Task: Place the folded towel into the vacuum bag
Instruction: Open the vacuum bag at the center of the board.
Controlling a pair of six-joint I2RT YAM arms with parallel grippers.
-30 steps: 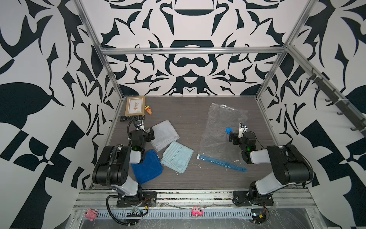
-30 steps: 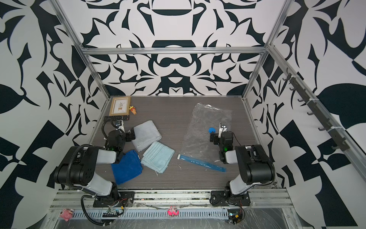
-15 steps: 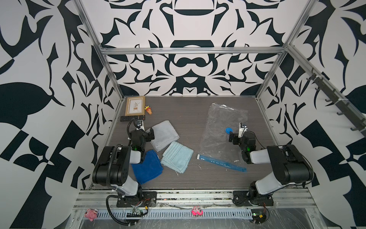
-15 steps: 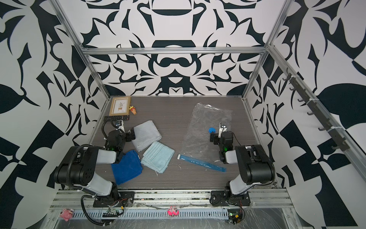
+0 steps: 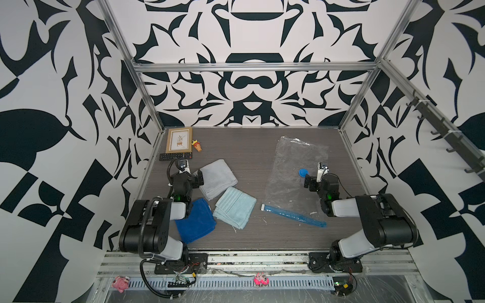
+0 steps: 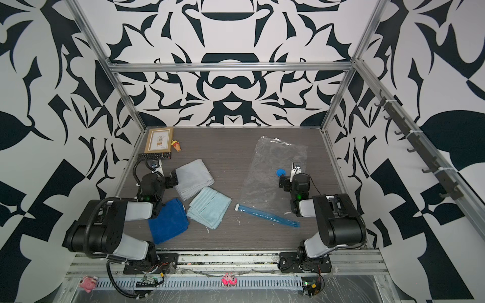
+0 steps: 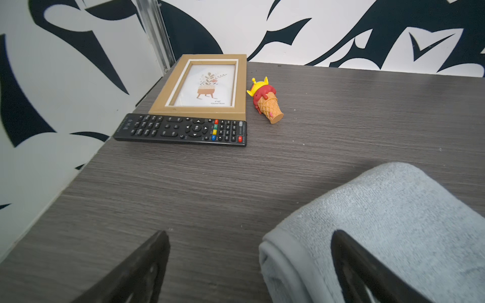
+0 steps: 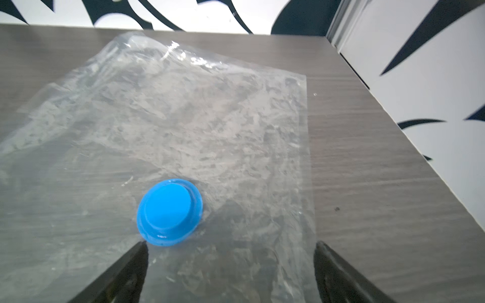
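Just under the spread right hand, the vacuum bag.

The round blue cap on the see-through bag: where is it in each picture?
Top view: blue cap right of middle, on the vacuum bag.
Top view: the cap, same place.
Right wrist view: close up, on the bag, just past one finger of the open right gripper.
Left wrist view: not in it.
Shared landmark: the bag's crinkly clear plastic around the cap.

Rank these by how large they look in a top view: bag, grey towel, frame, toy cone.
1. bag
2. grey towel
3. frame
4. toy cone
The frame and toy cone lie farthest back, so they look smaller.
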